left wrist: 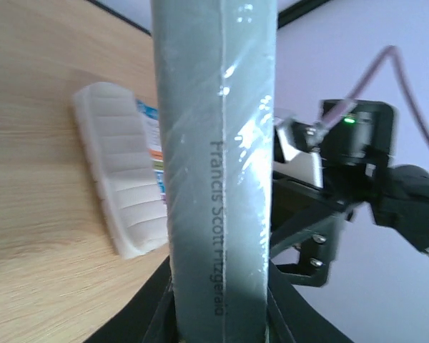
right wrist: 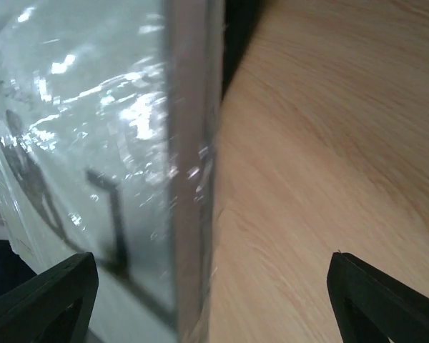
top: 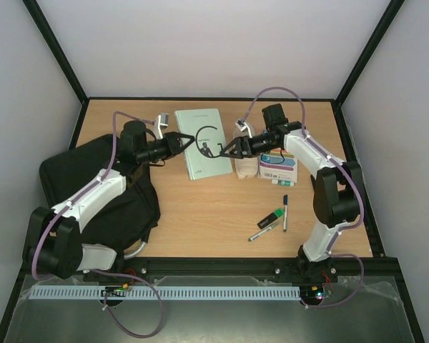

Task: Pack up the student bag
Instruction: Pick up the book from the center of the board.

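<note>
The student bag (top: 86, 186), a large black backpack, lies at the table's left, partly under my left arm. A pale green plastic-wrapped book (top: 206, 143) is at the centre back. My left gripper (top: 180, 145) is shut on its left edge; in the left wrist view the book's spine (left wrist: 222, 157) stands upright between the jaws of that gripper (left wrist: 222, 318). My right gripper (top: 226, 149) is open at the book's right edge. In the right wrist view that gripper (right wrist: 211, 300) has its fingertips (right wrist: 53, 293) wide apart, with the book's edge (right wrist: 189, 179) between them and untouched.
A white ribbed pouch (top: 246, 166) and a flat printed pack (top: 277, 166) lie right of the book. A green highlighter (top: 273, 217) and two pens (top: 284, 211) lie at the front right. The bag's grey handle (top: 134, 250) loops near the front rail.
</note>
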Tool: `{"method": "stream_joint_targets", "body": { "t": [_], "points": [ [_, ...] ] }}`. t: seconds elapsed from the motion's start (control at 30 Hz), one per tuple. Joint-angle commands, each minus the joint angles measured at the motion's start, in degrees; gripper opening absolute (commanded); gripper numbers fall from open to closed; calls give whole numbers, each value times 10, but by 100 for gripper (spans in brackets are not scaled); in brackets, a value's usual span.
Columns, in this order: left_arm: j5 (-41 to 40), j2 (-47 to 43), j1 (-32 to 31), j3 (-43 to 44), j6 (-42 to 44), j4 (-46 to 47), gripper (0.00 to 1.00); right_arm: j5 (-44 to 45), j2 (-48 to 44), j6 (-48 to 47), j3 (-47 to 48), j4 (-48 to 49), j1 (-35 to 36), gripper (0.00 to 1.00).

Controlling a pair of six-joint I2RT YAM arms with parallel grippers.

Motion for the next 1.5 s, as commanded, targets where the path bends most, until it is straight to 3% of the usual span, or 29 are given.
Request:
{"method": "stream_joint_targets", "body": {
  "t": [0.0, 0.23, 0.53, 0.87, 1.17, 1.23, 1.3, 1.37, 1.47],
  "points": [
    [87, -30, -2, 27, -35, 130, 2, -126, 13, -11, 18, -27, -9, 88],
    [103, -28, -4, -3, -72, 206, 2, -249, 19, -29, 19, -45, -9, 86],
    [102, -2, -3, -34, -94, 264, 3, -332, 39, -40, 34, -110, -9, 71],
    [86, 19, -8, -54, -93, 260, 2, -329, 36, 11, 47, -90, -9, 51],
    [54, 37, -16, -50, -95, 216, 3, -219, -25, 188, -17, 102, -9, 21],
    [40, 39, -17, -45, -83, 183, 8, -206, -30, 192, -20, 104, -9, 9],
    [14, 40, -17, -28, -57, 122, 35, -194, -32, 194, -25, 105, -11, 1],
    [-20, 39, -16, -9, -26, 48, 57, -174, -35, 198, -33, 109, -16, 1],
    [-91, 28, -14, 15, 12, -64, 71, -152, -40, 189, -50, 111, -34, 1]
  ]
}}
